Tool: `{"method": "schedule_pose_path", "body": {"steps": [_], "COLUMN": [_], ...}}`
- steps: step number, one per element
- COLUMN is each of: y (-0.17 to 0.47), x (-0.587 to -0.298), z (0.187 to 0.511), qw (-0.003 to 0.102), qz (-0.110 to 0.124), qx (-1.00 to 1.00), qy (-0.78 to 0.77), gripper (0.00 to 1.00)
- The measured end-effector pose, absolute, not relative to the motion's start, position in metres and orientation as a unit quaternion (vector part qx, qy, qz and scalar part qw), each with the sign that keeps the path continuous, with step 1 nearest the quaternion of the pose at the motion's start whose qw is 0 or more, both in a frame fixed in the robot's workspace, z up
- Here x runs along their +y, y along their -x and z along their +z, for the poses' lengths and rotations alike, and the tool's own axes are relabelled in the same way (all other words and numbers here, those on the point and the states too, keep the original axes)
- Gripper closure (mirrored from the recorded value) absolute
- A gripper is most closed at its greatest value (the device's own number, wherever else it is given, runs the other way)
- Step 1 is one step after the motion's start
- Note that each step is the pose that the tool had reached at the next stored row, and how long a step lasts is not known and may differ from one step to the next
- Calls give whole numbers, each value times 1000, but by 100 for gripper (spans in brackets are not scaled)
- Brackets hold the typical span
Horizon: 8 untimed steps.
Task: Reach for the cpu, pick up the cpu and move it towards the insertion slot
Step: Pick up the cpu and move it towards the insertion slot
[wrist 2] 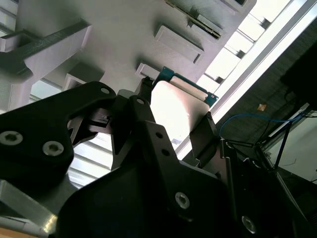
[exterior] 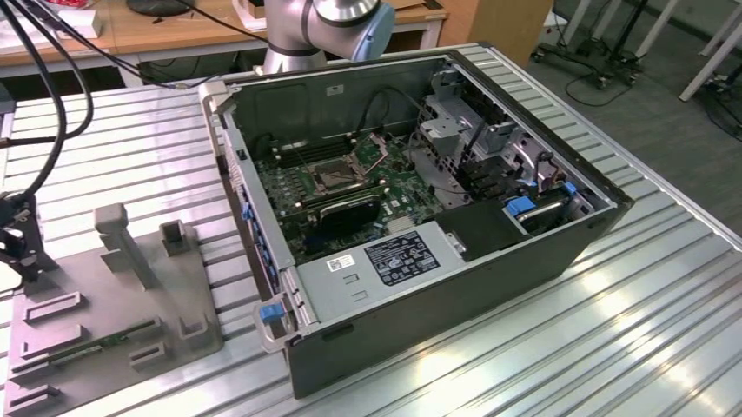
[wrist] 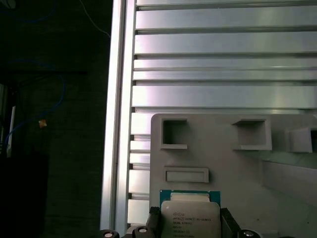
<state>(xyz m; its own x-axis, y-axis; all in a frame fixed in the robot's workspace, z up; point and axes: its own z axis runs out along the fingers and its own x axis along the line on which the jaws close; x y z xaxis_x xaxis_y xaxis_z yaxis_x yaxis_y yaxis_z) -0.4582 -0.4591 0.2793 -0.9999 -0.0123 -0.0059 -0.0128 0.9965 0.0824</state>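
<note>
We see pincer (wrist: 190, 225) clamped on cpu (wrist: 190, 212) by two edges, likely sparing its contacts, just over tray (wrist: 223, 166); slot (exterior: 330, 176) well apart, inside case (exterior: 487, 278).

Bg only: everything sat on a big slatted aluminium table (exterior: 626, 339), ribs running across it, w/ overhead light bouncing off as white glare (exterior: 603, 282) twd the exterior view's right. Past the table's far side there was a wooden desk (exterior: 174, 35) and a light-wood panel (exterior: 501, 26) next to it. The floor (exterior: 649, 109) looked like grey carpet, w/ black wheeled stand bases (exterior: 597, 78) and a white leg (exterior: 717, 52) at the exterior view's right. In the first wrist view the table's edge rail (wrist: 118, 124) ran beside dark floor (wrist: 49, 163). In the second wrist view the slats (wrist 2: 257, 32) were blown out white, and a thin blue cable (wrist 2: 252, 118) lay over the dark floor.
</note>
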Motion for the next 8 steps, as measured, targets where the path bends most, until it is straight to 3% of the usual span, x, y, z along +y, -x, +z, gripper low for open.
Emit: {"method": "schedule_pose_path", "body": {"steps": [8], "y": [458], "x": [-459], "z": [282], "qw": [3], "qz": [40], "qx": [999], "qy": [6], "gripper": [45]}}
